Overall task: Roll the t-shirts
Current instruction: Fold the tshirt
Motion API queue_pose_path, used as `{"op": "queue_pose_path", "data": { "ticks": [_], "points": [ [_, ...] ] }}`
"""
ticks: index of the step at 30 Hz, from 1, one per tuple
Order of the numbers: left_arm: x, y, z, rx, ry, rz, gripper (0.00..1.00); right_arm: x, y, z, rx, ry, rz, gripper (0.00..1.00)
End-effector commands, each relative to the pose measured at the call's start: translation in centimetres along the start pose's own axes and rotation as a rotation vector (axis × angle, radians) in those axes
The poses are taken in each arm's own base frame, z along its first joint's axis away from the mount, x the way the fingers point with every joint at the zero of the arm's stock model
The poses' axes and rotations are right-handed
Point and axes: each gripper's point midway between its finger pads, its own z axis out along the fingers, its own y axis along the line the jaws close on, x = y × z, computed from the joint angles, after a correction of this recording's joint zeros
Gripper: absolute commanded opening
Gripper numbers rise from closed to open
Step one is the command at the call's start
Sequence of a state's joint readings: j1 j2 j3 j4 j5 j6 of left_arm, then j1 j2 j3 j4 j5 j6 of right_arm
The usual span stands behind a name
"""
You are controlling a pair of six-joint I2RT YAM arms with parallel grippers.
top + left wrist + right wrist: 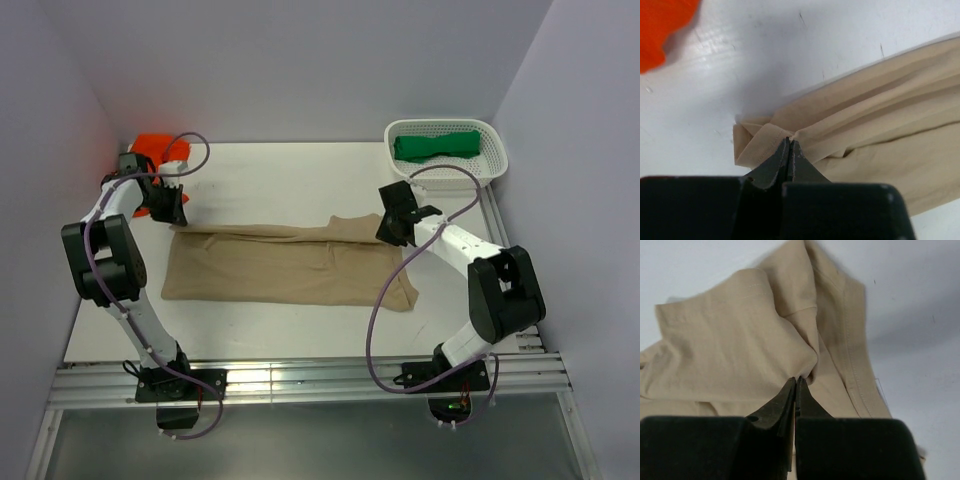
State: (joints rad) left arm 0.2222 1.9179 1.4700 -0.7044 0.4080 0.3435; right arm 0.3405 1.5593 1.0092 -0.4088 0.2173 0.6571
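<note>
no text, label, brand, number or sign can be read in any of the views.

orange t-shirt (150, 145): partly behind left arm (105, 258) | tan t-shirt (880, 125): cut off, left wrist view's right edge
</note>
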Motion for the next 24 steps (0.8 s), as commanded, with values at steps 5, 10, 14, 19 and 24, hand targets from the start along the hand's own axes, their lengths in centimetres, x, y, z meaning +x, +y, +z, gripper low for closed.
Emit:
{"op": "queue_pose_path", "data": {
  "ticks": [5,10,14,19,24],
  "points": [
    [2.3,-1.0,-1.3,0.023,0.002,0.078,0.10,1.7,-1.0,0.2,0.004,-0.005,0.036,0.00],
    [3.2,-0.5,-1.5,0.023,0.006,0.055,0.34,3.2,-1.5,0.7,0.004,0.020,0.038,0.00],
    [2.2,-0.2,-3.0,0.010,-0.039,0.042,0.48,3.5,-1.5,0.6,-0.006,0.023,0.037,0.13],
    [0.4,0.3,-5.6,-0.009,-0.097,0.027,0.55,2.7,-1.4,-0.4,-0.017,-0.003,0.039,0.27],
    [-0.5,0.7,-6.0,-0.023,-0.100,0.015,0.56,1.2,-0.7,-1.8,-0.046,-0.041,0.048,0.34]
  ]
}}
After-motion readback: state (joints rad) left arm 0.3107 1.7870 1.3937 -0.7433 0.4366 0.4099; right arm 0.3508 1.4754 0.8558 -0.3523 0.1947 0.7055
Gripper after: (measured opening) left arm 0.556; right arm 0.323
